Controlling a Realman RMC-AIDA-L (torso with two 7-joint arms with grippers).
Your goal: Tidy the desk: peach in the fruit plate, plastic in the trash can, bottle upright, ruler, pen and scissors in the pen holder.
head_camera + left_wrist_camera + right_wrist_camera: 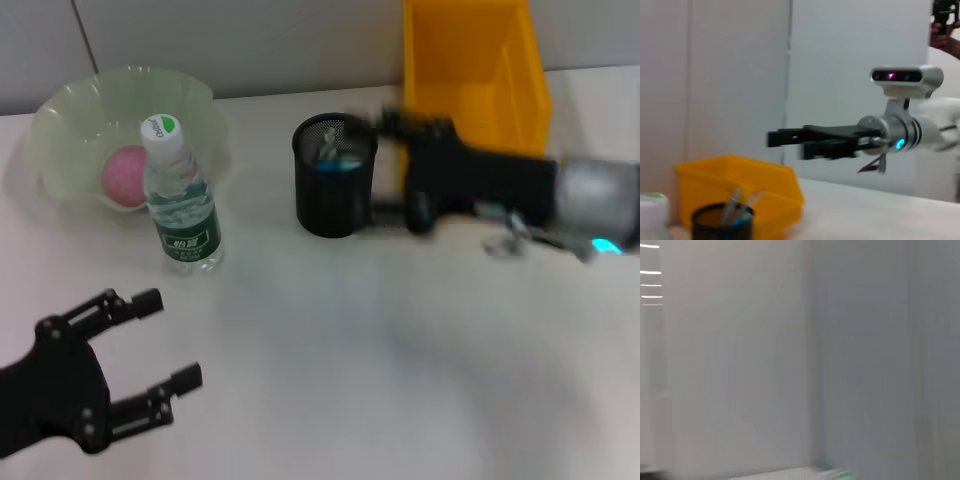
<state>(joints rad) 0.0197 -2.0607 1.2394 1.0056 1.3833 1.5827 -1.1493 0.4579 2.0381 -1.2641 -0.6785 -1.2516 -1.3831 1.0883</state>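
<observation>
From the head view, the peach sits in the plate, the bottle stands up, and the right gripper is beside the pen holder, open with nothing in it, while the left gripper waits open and empty near the front. The left wrist view shows pens in the holder and the yellow bin just behind it. The right wrist view shows only wall, so I think the job is nearly done and the arm should just pull away.

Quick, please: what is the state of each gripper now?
Left gripper: open, holding nothing.
Right gripper: beside the pen holder; open, holding nothing.
</observation>
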